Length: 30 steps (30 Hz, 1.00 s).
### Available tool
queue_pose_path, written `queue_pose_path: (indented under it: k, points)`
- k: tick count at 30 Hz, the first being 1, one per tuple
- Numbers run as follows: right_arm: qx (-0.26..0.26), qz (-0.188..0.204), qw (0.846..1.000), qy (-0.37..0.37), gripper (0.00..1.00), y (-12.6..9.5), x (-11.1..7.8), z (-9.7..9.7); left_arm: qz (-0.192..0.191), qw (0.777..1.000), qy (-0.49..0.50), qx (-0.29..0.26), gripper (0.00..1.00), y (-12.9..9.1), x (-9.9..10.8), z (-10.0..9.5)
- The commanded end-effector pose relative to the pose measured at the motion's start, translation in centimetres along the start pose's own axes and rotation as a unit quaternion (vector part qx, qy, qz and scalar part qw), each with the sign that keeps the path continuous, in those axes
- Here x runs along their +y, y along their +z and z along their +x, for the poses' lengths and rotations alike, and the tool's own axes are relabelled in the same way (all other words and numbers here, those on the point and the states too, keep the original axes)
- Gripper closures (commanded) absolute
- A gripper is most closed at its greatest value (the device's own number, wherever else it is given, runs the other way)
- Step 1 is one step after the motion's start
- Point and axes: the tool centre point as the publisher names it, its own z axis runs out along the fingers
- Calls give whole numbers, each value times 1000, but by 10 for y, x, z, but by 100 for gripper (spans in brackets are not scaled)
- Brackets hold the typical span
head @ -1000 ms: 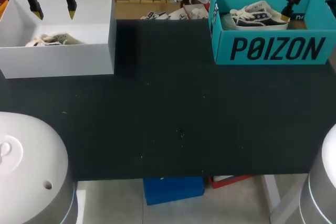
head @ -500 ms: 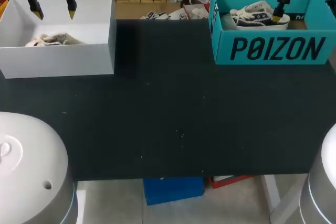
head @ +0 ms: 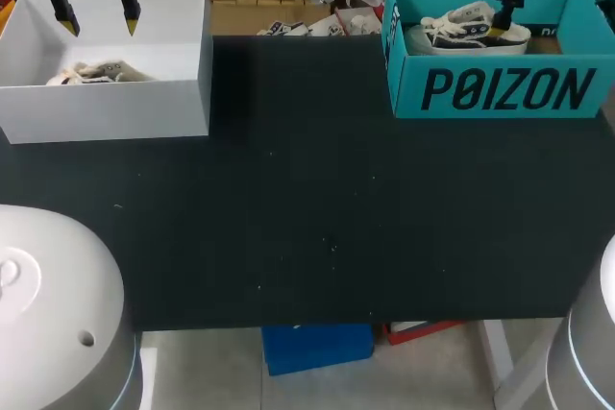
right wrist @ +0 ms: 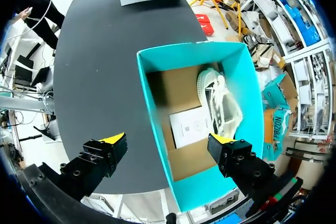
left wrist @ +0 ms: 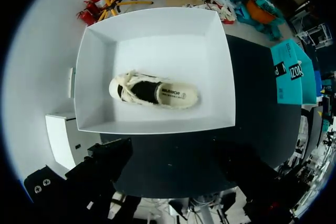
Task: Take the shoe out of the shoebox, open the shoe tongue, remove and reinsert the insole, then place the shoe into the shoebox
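The left end effector (head: 98,18) hangs above the back of a white shoebox (head: 144,108) at the far left corner of the counter (head: 307,208). Its two yellow-tipped fingers are spread wide and hold nothing. Inside the white shoebox a cream shoe (head: 91,72) lies on the floor of the box, near the front wall. The left wrist view looks straight down on it, laces up, with its dark opening showing, and nothing touches it. The black counter stretches across the middle between the two boxes, which stand well apart. At the far right corner stands a teal shoebox (head: 500,91) with no lid, its printed side facing the robot. A dark-and-white shoe (head: 461,28) lies inside it on the brown cardboard floor, along one wall. Beside the shoe lies a white sheet (right wrist: 191,127). The right end effector (right wrist: 168,139) hangs over the teal shoebox, its fingers spread wide and empty. In the right wrist view one yellow tip shows over the box's inside just beside the shoe, the other over the counter outside the box's wall.
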Motion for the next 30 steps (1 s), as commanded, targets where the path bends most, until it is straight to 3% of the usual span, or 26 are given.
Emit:
queue_pose_path:
  k: [1, 2, 3, 5, 6, 7, 8, 9, 10, 14, 17, 20, 30]
  points:
    - [14, 13, 1000, -7, 0, 14, 13, -20, -1, 1000, 0, -1, 0, -1, 0, 0]
    - [16, 16, 1000, -9, 8, 17, 14, -22, -1, 1000, 0, -1, 0, -1, 0, 0]
    - [16, 17, 1000, -11, 29, 19, 15, -25, -1, 1000, 0, -1, 0, -1, 0, 0]
    - [18, 21, 999, -17, 25, 24, 17, -30, -1, 1000, 0, -1, 0, -1, 0, 0]
    - [18, 22, 999, -19, 46, 27, 18, -33, -1, 1000, 0, -1, 0, -1, 0, 0]
    - [19, 22, 999, -20, 50, 31, 19, -36, -1, 1000, 0, -1, 0, -1, 0, 0]
    - [21, 22, 999, -23, 45, 35, 21, -38, -1, 1000, 0, -1, 0, -1, 0, 0]
    - [23, 24, 999, -28, 50, 39, 22, -41, -1, 1000, 0, -1, 0, -1, 0, 0]
    - [24, 25, 999, -32, 42, 43, 24, -44, -1, 1000, 0, -1, 0, -1, 0, 0]
    - [27, 26, 998, -41, 37, 59, 30, -56, -1, 1000, 0, -1, 0, -1, 0, 0]
    - [29, 26, 998, -53, 42, 71, 33, -65, -1, 1000, 0, -1, 0, -1, 0, 0]
    - [27, 29, 997, -59, 54, 82, 33, -78, -1, 1000, 0, -1, 0, -1, 0, 0]
    - [27, 36, 997, -70, 56, 115, 29, -117, -1, 1000, 0, -1, 0, -1, 0, 0]
